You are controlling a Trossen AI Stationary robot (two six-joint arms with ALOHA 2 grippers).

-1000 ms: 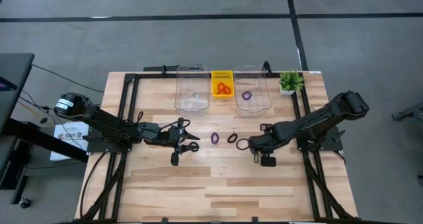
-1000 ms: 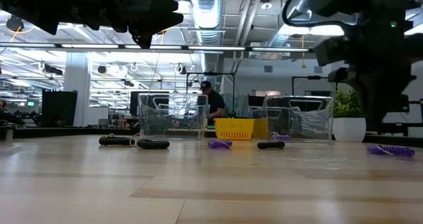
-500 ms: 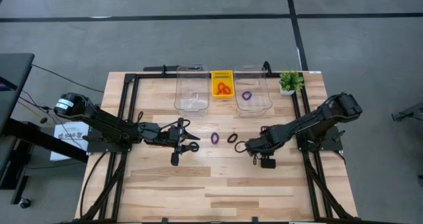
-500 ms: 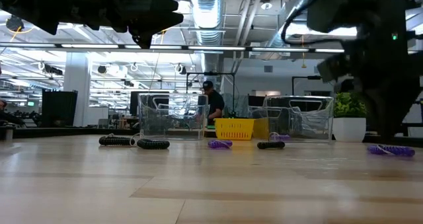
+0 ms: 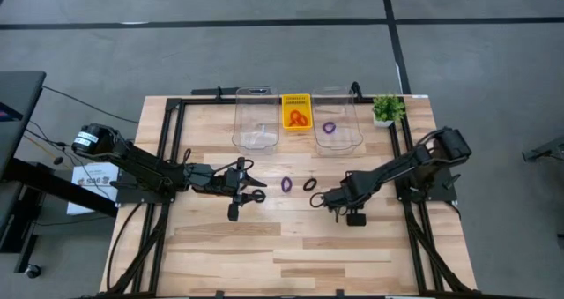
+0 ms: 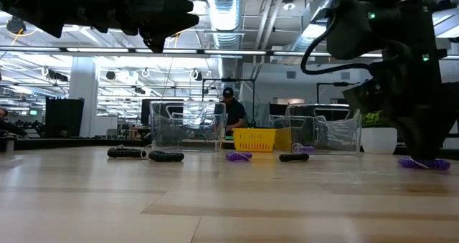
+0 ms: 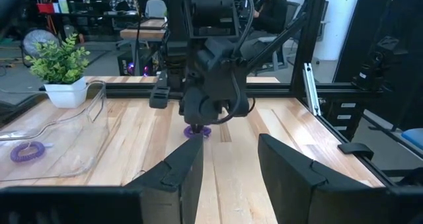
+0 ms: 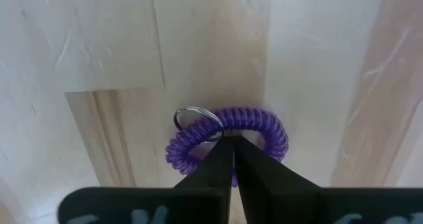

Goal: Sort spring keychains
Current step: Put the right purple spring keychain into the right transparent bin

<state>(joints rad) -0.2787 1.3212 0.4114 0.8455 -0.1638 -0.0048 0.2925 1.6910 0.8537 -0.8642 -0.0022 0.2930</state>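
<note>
- Pale wooden table [image 5: 291,237] fills the high view, with grey floor around it and an office hall beyond in the low view.
- Right gripper [image 5: 319,198] is down at the boards near the table's middle; in the right wrist view its fingers [image 8: 221,164] are pressed together just over the coil of a purple spring keychain [image 8: 228,141], starting to open so the loop can be grasped.
- Just left of it lie a black keychain [image 5: 309,184] and another purple keychain [image 5: 285,184], loose on the wood, likely next to be sorted.
- Far side holds the containers by colour: a yellow basket [image 5: 296,98] with orange keychains [image 5: 298,117], a right clear bin [image 5: 337,138] holding a purple ring [image 5: 329,127], and a left clear bin [image 5: 255,123].
- Left gripper [image 5: 257,190] waits left of centre above the table, fingers [image 7: 178,171] spread apart and empty.
- Small potted plant [image 5: 385,108] stands at the far right corner.
</note>
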